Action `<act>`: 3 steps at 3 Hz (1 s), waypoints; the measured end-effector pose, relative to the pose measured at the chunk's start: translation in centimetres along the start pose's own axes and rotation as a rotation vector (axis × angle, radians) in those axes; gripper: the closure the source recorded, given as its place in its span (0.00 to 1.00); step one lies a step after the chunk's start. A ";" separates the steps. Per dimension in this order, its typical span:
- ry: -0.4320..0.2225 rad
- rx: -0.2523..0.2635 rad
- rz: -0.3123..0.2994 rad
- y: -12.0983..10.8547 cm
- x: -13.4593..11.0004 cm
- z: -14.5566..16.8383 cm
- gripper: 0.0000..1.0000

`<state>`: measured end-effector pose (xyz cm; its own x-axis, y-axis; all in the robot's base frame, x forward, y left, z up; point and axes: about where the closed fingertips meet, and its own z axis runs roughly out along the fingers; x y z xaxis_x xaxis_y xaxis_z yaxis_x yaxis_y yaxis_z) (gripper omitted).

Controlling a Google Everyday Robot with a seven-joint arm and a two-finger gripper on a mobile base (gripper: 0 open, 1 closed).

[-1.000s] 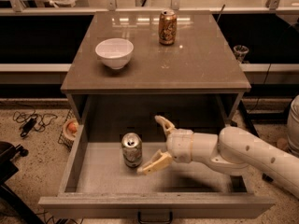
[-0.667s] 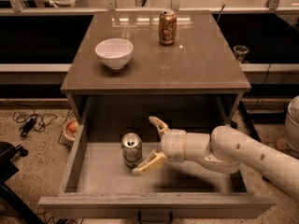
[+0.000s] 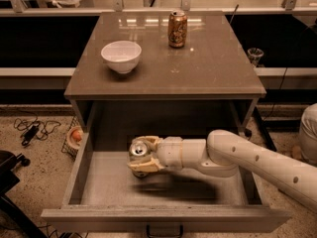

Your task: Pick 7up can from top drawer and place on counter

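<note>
The 7up can (image 3: 138,150) stands in the open top drawer (image 3: 79,172), left of its middle, with its shiny metal top showing. My gripper (image 3: 140,155) reaches in from the right on a white arm, and its two pale fingers are closing around the can's sides, one behind it and one in front. The can's middle is hidden by the front finger. The counter (image 3: 208,63) lies above and behind the drawer.
A white bowl (image 3: 121,56) sits on the counter's left side and an orange-brown can (image 3: 177,29) stands at its back. The drawer's dark handle (image 3: 163,230) is at the bottom edge. Cables and a small basket lie on the floor to the left.
My gripper moved left across the drawer to the can, and its fingers, open before, are closing around the can.
</note>
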<state>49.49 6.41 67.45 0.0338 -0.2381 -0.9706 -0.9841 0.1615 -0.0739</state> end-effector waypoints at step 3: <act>0.104 0.097 0.129 -6.0 -5.2 -3.8 1.00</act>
<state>54.57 3.07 73.84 -0.1149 -0.3063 -0.9450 -0.9575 0.2876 0.0232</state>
